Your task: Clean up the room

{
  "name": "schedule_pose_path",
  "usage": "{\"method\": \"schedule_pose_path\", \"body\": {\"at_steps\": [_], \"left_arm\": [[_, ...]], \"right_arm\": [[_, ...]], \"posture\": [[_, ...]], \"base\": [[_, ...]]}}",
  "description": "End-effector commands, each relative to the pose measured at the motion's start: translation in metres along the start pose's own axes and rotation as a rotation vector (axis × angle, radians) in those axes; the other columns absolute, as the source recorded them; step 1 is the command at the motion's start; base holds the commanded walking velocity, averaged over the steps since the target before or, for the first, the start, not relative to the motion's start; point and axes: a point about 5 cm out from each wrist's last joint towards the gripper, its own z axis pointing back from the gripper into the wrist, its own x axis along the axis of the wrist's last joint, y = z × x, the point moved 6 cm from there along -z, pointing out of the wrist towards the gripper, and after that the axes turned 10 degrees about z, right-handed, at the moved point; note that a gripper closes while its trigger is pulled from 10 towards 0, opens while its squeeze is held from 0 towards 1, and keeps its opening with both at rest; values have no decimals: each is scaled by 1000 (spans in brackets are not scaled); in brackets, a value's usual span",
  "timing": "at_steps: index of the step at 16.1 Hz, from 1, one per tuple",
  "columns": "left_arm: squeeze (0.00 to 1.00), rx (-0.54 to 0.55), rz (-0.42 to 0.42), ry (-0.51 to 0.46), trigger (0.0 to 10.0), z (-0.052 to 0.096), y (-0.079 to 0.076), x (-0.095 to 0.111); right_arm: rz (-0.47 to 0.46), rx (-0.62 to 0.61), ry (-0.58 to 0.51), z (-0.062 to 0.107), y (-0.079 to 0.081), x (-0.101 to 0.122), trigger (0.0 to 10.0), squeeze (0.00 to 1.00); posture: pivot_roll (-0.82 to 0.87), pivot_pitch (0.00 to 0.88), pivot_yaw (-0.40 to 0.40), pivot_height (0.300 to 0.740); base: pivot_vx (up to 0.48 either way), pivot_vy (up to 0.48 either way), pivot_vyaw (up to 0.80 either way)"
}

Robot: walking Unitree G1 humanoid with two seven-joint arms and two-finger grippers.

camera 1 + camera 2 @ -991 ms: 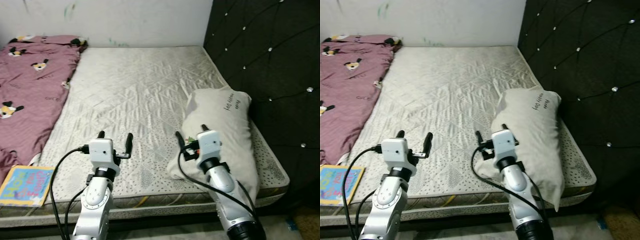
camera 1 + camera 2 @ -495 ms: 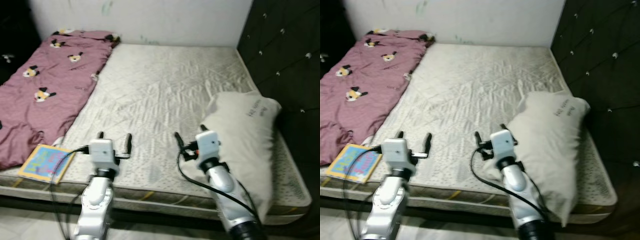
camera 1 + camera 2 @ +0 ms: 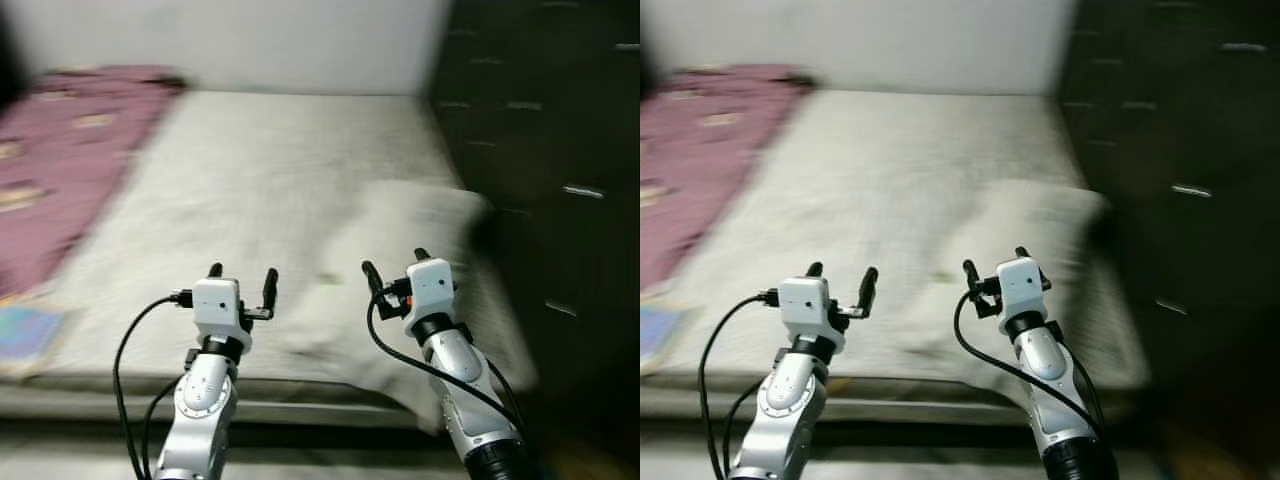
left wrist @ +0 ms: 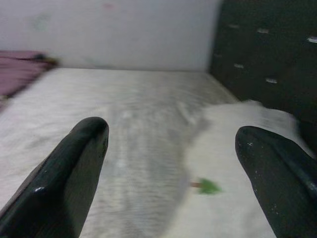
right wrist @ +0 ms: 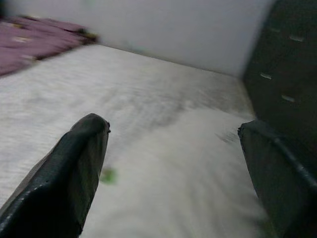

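Bed (image 3: 250, 180) with a bare pale mattress is observed ahead of the robot, its near edge running just beyond both arms and its far edge meeting a white wall (image 3: 250, 40). Most of the mattress surface lies open. A pale pillow (image 3: 420, 215) is seen on the right side of the bed, close against a dark tufted headboard (image 3: 550, 150) that bounds that side. A small green object (image 4: 208, 186) is noted on or beside the pillow; what it is cannot be made out. A maroon blanket (image 3: 60, 150) covers the left side of the bed, and a colourful book (image 3: 25, 335) rests near the left front corner, cut off by the frame edge. The left gripper (image 3: 241, 272) and right gripper (image 3: 393, 262) are held raised over the near edge, fingers parted, nothing between them. Head views are heavily blurred, so fine detail is not legible.
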Motion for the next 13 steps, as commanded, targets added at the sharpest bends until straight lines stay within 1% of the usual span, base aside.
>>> {"method": "schedule_pose_path", "body": {"at_steps": [1,9,12,13], "left_arm": [[0,-5,2,-6,10000,-1,1,2],[0,11,11,-11,10000,-1,4,3],[0,-5,7,-13,10000,-2,1,4],[0,-8,7,-13,10000,-2,1,4]], "right_arm": [[-5,9,-9,-1,4,2,10000,0],[-1,16,-9,-1,5,2,10000,0],[-4,11,-7,-1,4,2,10000,0],[-5,9,-7,-1,4,2,10000,0]], "posture": [[4,45,-9,740],[7,49,-11,740],[5,51,-11,740],[4,51,-11,740]], "base": [[0,0,0],[0,0,0],[0,0,0],[0,0,-406]]}}
